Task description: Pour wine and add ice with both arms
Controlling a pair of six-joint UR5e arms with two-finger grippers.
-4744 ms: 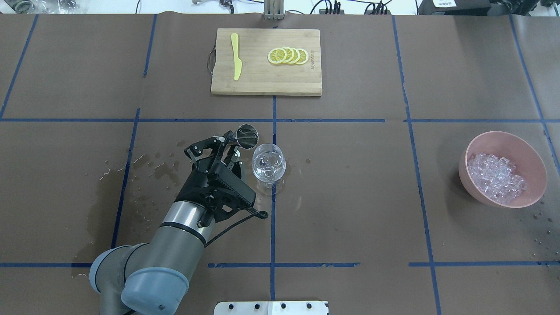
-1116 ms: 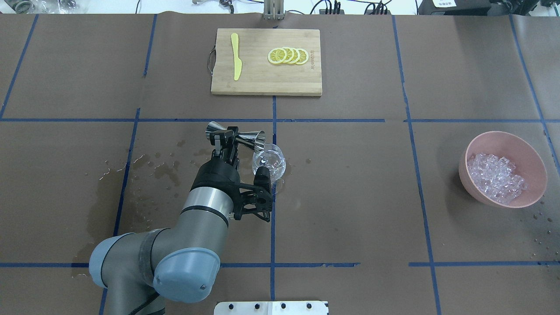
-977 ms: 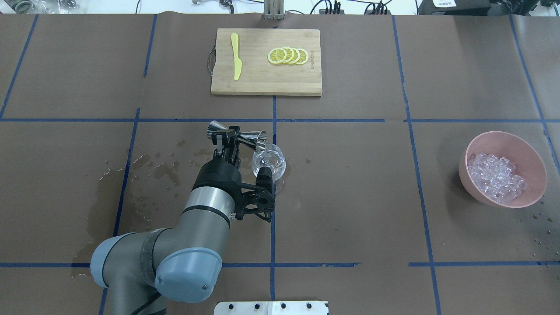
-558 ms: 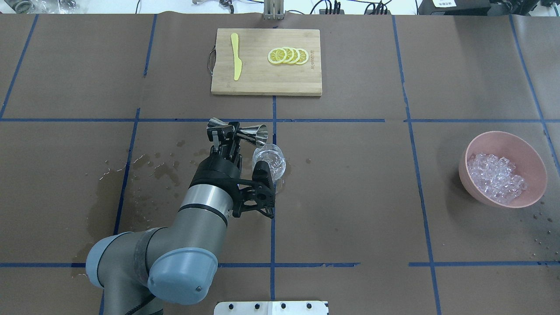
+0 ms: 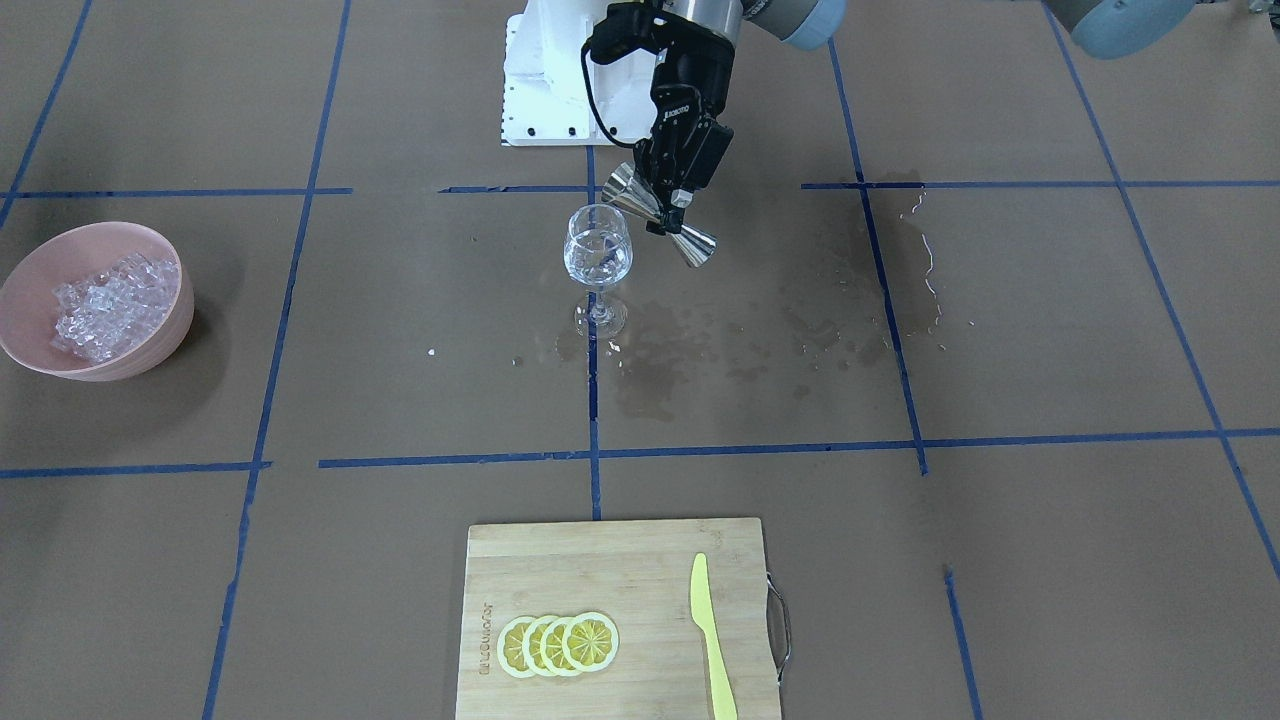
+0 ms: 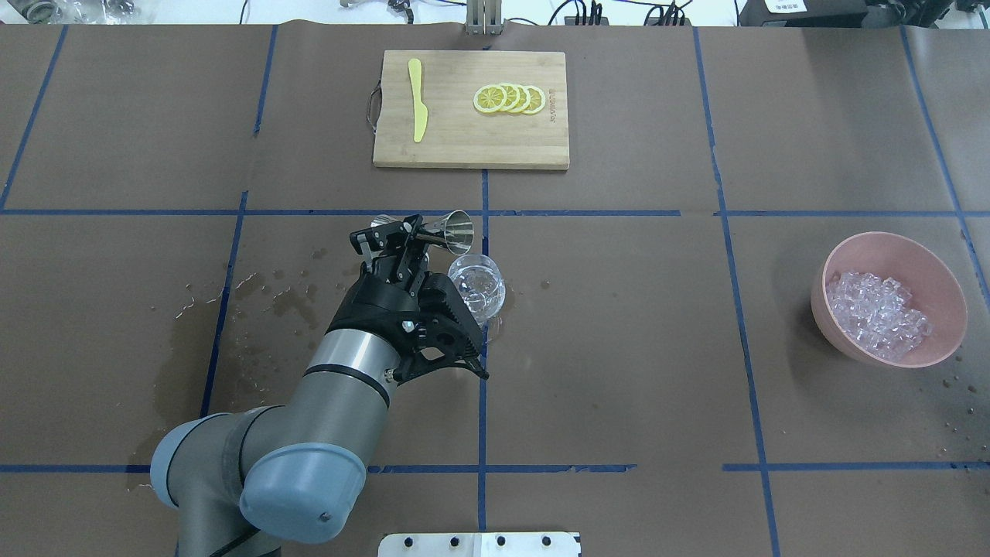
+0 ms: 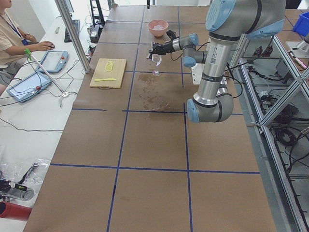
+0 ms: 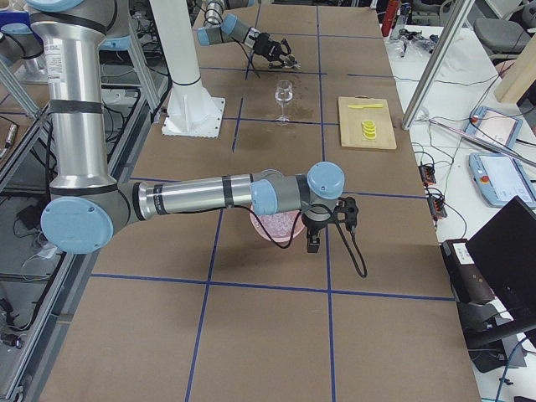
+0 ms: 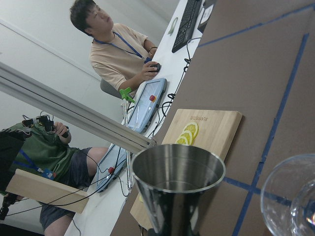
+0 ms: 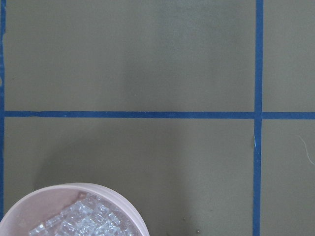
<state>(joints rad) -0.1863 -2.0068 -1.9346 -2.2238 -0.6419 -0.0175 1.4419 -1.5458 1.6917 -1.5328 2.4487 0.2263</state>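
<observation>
My left gripper (image 6: 404,238) is shut on a steel double-cone jigger (image 6: 442,230) and holds it tilted, just above and beside the rim of the wine glass (image 6: 476,285). The glass stands upright with some clear liquid in its bowl. In the front view the jigger (image 5: 662,214) slants beside the glass (image 5: 598,250). In the left wrist view the jigger's open mouth (image 9: 177,169) looks empty. The ice (image 6: 875,312) fills a pink bowl (image 6: 937,275) at the far right. My right gripper (image 8: 316,228) hangs over that bowl (image 8: 280,228); it is open.
A bamboo cutting board (image 6: 470,143) at the far side carries lemon slices (image 6: 510,98) and a yellow knife (image 6: 418,100). Wet spill stains (image 5: 740,340) spread around the glass's foot and to its left. The white pedestal base (image 5: 545,70) is at the near edge. Operators sit across the table (image 9: 118,54).
My left wrist has rolled back: the jigger went from lying level with its mouth over the glass rim to tilted up, mouth lifted off the glass. Glass and bowl have not moved.
</observation>
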